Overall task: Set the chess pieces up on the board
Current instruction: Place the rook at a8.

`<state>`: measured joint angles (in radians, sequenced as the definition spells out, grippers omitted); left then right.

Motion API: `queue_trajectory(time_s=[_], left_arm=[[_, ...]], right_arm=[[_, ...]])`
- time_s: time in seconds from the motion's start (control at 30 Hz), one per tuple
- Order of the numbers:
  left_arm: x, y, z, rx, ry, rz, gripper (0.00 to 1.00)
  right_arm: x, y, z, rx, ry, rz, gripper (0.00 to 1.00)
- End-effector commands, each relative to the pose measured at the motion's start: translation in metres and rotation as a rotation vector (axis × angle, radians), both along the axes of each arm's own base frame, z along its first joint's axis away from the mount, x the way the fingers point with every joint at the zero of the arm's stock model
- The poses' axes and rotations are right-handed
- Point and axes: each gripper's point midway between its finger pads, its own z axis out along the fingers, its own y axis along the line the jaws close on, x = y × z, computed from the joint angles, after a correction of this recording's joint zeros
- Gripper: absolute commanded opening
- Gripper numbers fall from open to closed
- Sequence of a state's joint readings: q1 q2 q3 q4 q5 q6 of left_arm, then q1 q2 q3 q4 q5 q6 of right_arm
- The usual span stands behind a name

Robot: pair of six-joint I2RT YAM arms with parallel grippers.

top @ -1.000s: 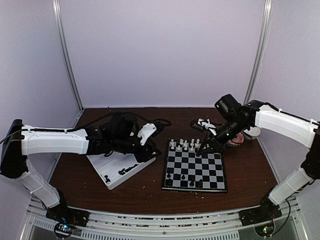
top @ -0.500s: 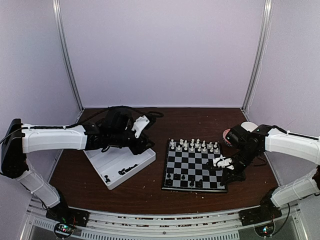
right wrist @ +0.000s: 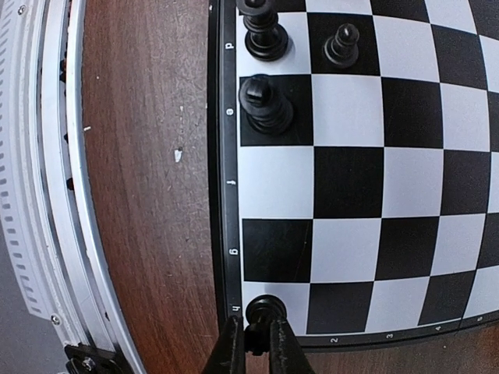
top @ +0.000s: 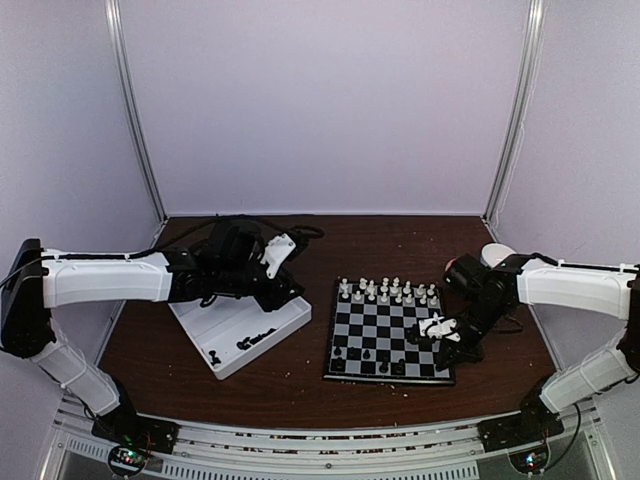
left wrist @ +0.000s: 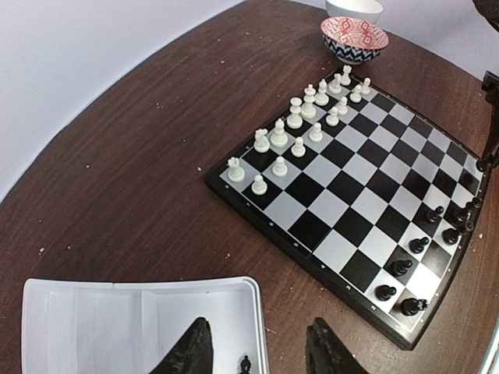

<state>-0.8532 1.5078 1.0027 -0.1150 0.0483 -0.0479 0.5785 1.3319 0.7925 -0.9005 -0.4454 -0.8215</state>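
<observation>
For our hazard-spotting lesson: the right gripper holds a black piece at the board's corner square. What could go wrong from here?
1. The black piece pinched by the right gripper sits close to the board's border; released off-centre, it might tip off the board.
2. The left gripper hangs open over the white tray; it could knock the tiny piece below it aside.

Table: dark brown wood (top: 300, 385); everything you see below sits on it.
Board: (left wrist: 343, 187) flat on the wood, right of centre.
Tray: white (top: 215, 330), left of the board and near it, not touching, turned at an angle to it.
Red bowl: (left wrist: 355, 37) patterned, just past the board's far right corner.
White bowl: (left wrist: 353, 8) just behind the red one.
Specks: pale crumbs (left wrist: 160, 105) scattered on the wood around the board.
</observation>
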Motion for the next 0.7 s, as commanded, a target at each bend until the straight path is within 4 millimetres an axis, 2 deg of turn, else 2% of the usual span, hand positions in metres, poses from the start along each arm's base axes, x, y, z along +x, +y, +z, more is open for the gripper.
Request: queue_trajectory(time_s=[0.0, 0.53, 0.67], left_arm=[[0.004, 0.006, 0.012, -0.026, -0.025, 0.024, 0.41], [0.002, 0.005, 0.01, -0.039, -0.009, 0.022, 0.41], [0.002, 0.004, 0.009, -0.038, -0.005, 0.019, 0.4]], right_arm=[[-0.001, -0.002, -0.006, -0.016, -0.003, 0.028, 0.09], [0.003, -0.005, -0.016, -0.044, -0.015, 0.031, 0.11], [0.001, -0.007, -0.016, -0.049, -0.009, 0.038, 0.17]])
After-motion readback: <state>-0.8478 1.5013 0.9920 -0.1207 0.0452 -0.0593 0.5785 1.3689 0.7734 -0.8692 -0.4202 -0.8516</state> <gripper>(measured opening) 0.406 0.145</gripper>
